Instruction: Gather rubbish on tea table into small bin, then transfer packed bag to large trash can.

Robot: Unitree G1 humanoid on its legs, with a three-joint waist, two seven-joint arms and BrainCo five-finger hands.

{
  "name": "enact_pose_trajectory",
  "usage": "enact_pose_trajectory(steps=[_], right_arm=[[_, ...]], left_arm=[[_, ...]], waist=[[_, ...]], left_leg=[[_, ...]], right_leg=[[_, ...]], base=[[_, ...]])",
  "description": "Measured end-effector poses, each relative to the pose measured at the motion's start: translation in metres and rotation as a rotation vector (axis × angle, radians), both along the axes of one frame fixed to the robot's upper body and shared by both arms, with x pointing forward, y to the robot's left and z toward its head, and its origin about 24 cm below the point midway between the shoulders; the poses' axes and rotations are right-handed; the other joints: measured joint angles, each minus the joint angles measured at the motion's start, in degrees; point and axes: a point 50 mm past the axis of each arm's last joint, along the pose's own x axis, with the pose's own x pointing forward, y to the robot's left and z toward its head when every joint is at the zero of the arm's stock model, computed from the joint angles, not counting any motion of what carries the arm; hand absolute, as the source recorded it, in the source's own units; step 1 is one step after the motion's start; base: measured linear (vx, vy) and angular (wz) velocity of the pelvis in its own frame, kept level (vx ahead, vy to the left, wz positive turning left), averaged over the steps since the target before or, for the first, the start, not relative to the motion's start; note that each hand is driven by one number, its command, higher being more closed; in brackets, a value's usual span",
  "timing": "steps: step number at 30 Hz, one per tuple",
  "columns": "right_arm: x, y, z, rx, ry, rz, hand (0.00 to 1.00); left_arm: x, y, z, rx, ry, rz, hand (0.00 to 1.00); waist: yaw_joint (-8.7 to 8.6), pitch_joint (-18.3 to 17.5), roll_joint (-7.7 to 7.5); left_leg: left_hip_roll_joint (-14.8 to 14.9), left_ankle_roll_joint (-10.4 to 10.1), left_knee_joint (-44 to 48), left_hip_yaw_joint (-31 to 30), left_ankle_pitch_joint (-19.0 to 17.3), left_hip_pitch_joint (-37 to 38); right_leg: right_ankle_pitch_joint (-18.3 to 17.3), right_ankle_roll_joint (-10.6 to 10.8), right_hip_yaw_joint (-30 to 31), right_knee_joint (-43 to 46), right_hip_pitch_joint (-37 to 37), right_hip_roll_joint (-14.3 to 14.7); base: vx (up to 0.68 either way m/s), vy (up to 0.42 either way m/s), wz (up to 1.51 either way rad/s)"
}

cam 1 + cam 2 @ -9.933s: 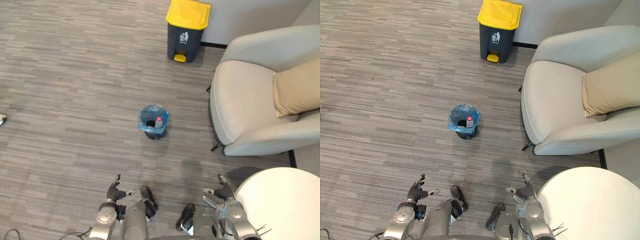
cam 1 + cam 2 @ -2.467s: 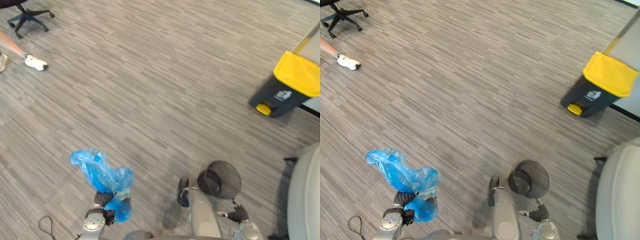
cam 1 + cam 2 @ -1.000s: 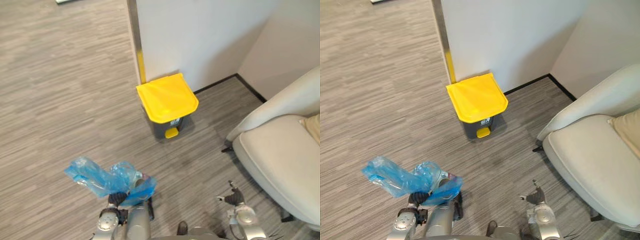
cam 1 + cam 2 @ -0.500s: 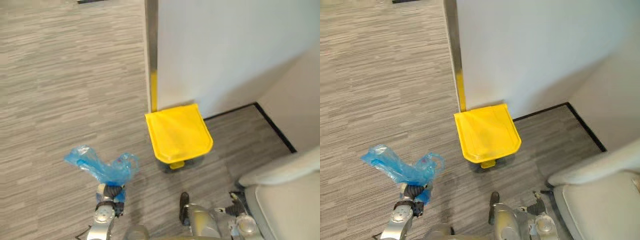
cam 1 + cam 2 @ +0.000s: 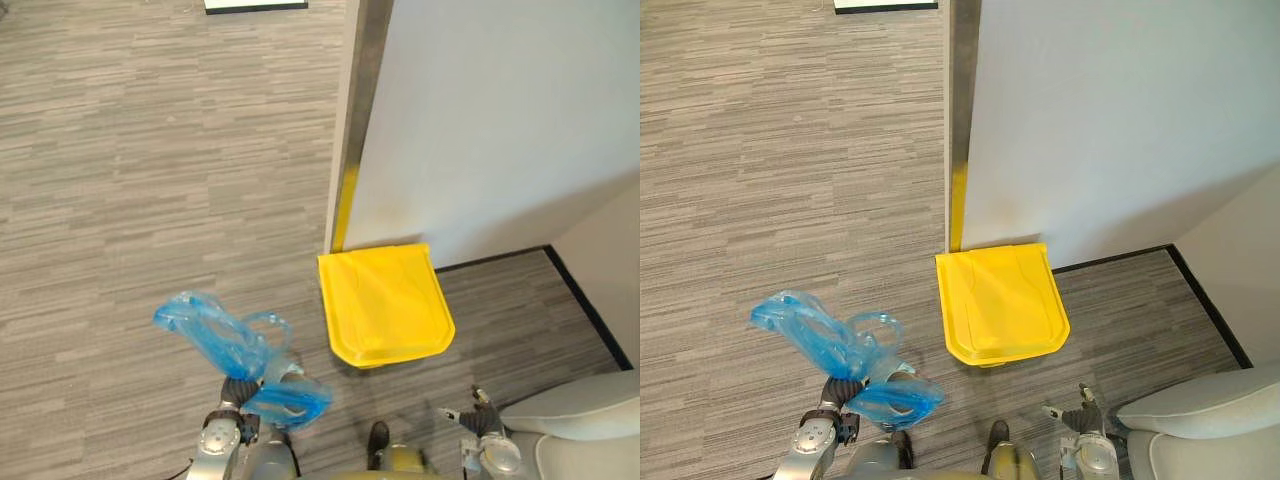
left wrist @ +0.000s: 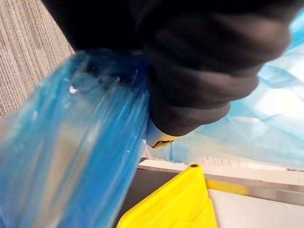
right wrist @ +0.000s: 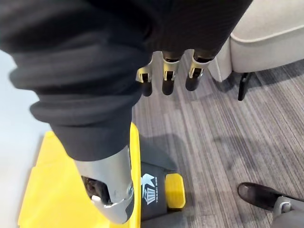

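The blue rubbish bag (image 5: 225,345) is held up off the floor in the left hand (image 5: 840,393), whose fingers are closed round its gathered neck. It hangs just beside the large trash can (image 5: 385,305), whose yellow lid is shut. The right hand (image 5: 480,418) is carried low near the armchair (image 5: 580,430), its fingers (image 7: 166,78) relaxed and holding nothing.

The bag is judged light, soft and slippery, its thin film easily torn and its load free to swing. It is best held at the bunched neck, as it is now.

Compared with half a second ago, the whole view has shifted, so the camera has been moved. The lid remains shut, and the filled end of the bag is now seen on the can's side of the hand.
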Motion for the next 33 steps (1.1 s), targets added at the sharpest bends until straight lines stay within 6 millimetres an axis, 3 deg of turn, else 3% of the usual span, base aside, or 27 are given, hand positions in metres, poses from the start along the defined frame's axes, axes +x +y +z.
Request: enact_pose_trajectory(steps=[10, 15, 17, 20, 21, 23, 26, 28, 29, 31, 33], right_arm=[[-0.004, 0.002, -0.005, 0.011, 0.034, 0.001, 0.0], [0.009, 0.009, -0.005, 0.013, 0.028, 0.048, 0.0], [0.013, 0.011, -0.004, 0.012, 0.024, 0.065, 0.0], [0.021, 0.008, -0.001, 0.003, 0.01, 0.06, 0.0], [0.02, 0.007, -0.001, -0.007, 0.017, 0.054, 0.0], [0.019, 0.008, -0.002, -0.007, 0.021, 0.053, 0.0], [0.021, 0.004, 0.001, -0.022, 0.015, 0.049, 0.0], [0.026, -0.006, 0.009, -0.056, -0.015, 0.049, 0.0], [0.029, -0.011, 0.015, -0.075, -0.045, 0.041, 0.0], [0.031, -0.02, 0.021, -0.093, -0.08, -0.008, 0.0], [0.031, -0.024, 0.023, -0.093, -0.082, -0.036, 0.0]], left_arm=[[-0.001, 0.006, 0.0, 0.035, 0.005, -0.007, 1.0], [-0.008, 0.011, -0.002, 0.054, 0.028, -0.006, 1.0], [-0.01, 0.01, -0.003, 0.051, 0.03, -0.005, 1.0], [-0.008, 0.008, 0.0, 0.047, 0.013, -0.008, 1.0], [-0.003, 0.01, 0.003, 0.056, -0.005, -0.01, 1.0], [-0.001, 0.016, 0.006, 0.081, -0.012, -0.01, 1.0], [0.003, 0.02, 0.009, 0.1, -0.025, -0.003, 1.0], [0.009, 0.013, 0.01, 0.084, -0.043, 0.005, 1.0], [0.014, 0.01, 0.012, 0.08, -0.058, 0.003, 1.0], [0.026, 0.008, 0.018, 0.084, -0.094, -0.012, 1.0], [0.032, 0.007, 0.022, 0.091, -0.113, -0.021, 1.0]], waist=[[0.11, -0.5, 0.63], [-0.01, -0.86, -0.48], [0.13, -0.78, -0.44], [-0.16, 1.16, -0.43], [-0.44, 2.48, 0.45], [0.0, 3.09, -0.48], [0.15, 3.71, -1.02], [0.18, 4.26, 0.11], [0.21, 4.89, 1.25], [-0.4, 5.92, 1.68], [0.4, 5.87, 1.84]], left_leg=[[-0.24, -0.44, -4.69, 2.83, 0.82, 4.13], [-0.37, 0.06, -4.56, 4.64, 0.43, 4.23], [0.26, 0.82, -3.28, 4.68, -1.07, 3.96], [0.5, 2.67, -0.84, 2.53, -5.17, 5.07], [0.99, 4.0, 2.96, 0.98, -7.18, 5.27], [1.03, 4.64, 7.55, 0.32, -9.85, 5.17], [0.64, 4.25, 14.76, -2.49, -14.66, 4.09], [0.71, 3.0, 17.49, -5.67, -17.27, 4.2], [0.87, 2.38, 17.42, -6.99, -17.5, 4.27], [-0.3, 1.87, 16.83, -9.9, -17.84, 4.51], [-0.41, 1.46, 16.32, -11.45, -17.99, 5.1]], right_leg=[[0.3, -0.41, 2.55, -0.2, 0.32, 0.91], [2.63, -0.96, 3.72, -0.85, -0.73, 0.99], [2.49, -0.81, 3.81, 3.22, -2.98, 0.84], [1.66, 0.27, 0.62, 20.67, -8.96, -1.77], [-1.97, 0.5, -0.73, 23.62, -12.78, -2.74], [-1.28, 1.1, -0.91, 17.66, -14.48, -3.07], [0.75, 1.39, -3.34, 6.71, -14.87, -3.05], [0.81, 3.4, -2.29, 8.1, -13.96, -2.72], [-0.78, 4.72, -1.24, 10.97, -14.62, -2.66], [-4.52, 4.0, 1.0, 18.23, -16.87, -3.08], [-8.32, 3.23, 0.68, 23.75, -18.53, -3.86]], base=[[0.02, -0.013, -0.14], [-0.04, 0.027, -0.25], [-0.06, 0.046, -0.22], [-0.13, 0.063, 0.08], [-0.07, 0.088, 0.31], [0.02, 0.036, 0.31], [0.09, -0.055, 0.54], [0.24, -0.096, 0.54], [0.27, -0.078, 0.51], [0.3, -0.102, 0.71], [0.35, -0.122, 0.32]])
